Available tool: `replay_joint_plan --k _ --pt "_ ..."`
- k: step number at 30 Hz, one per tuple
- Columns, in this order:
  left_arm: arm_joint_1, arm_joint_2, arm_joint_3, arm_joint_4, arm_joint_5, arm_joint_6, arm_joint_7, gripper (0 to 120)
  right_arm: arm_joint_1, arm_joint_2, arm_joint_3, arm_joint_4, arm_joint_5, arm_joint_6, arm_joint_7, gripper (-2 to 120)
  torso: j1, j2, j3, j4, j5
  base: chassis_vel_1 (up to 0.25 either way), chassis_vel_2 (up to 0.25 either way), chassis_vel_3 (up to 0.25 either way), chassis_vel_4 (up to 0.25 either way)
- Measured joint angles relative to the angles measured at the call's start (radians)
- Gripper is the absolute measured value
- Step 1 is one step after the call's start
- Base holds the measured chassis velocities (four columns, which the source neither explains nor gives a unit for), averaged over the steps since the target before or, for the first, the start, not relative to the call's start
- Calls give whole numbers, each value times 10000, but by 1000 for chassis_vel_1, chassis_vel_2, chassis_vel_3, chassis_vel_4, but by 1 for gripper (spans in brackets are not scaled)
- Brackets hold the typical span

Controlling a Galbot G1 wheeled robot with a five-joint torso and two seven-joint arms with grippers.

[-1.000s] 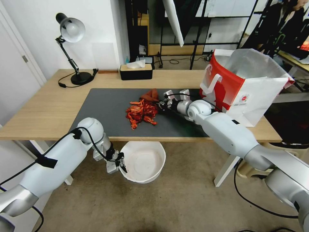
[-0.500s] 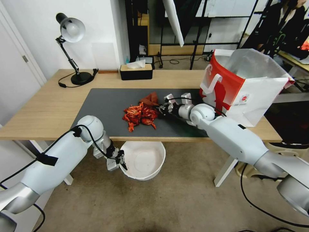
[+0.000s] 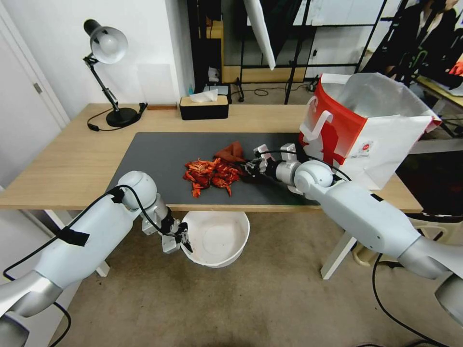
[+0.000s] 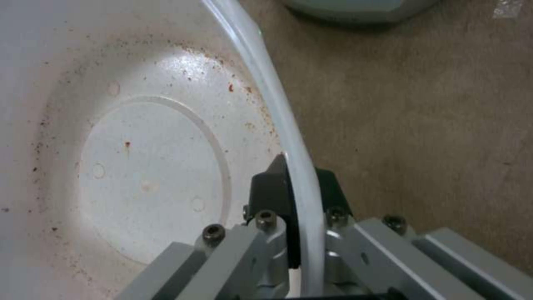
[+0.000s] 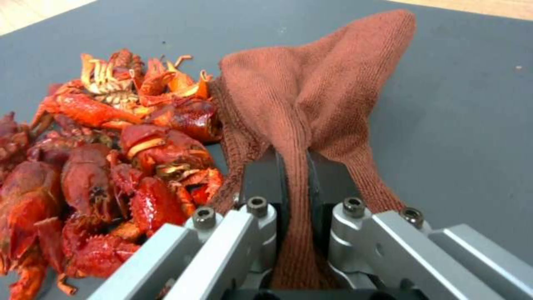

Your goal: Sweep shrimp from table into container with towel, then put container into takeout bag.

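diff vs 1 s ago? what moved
The right gripper, shut on the towel, slid nearer the table's front edge, dragging the shrimp into a tighter pile closer to that edge. The left gripper, shut on the container's rim, raised it slightly under the edge. The takeout bag, lamp and tissue box stayed put.

Left end effector [image 3: 184, 239] clamped low; right end effector [image 3: 249, 169] clamped, arm outstretched.

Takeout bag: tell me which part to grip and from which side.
Grip the white handle on the red face of the takeout bag, probably coming from the mat side: the handle stands off that face, while the open top's walls look thin and floppy.
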Motion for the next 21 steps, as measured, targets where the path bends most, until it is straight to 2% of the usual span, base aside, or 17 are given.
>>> replay_joint_plan --k 21 --pt "-7 62 103 -8 22 0 1 0 -661 -390 293 1057 243 -290 379 5 0 0 1 2 0 0 0 0 0"
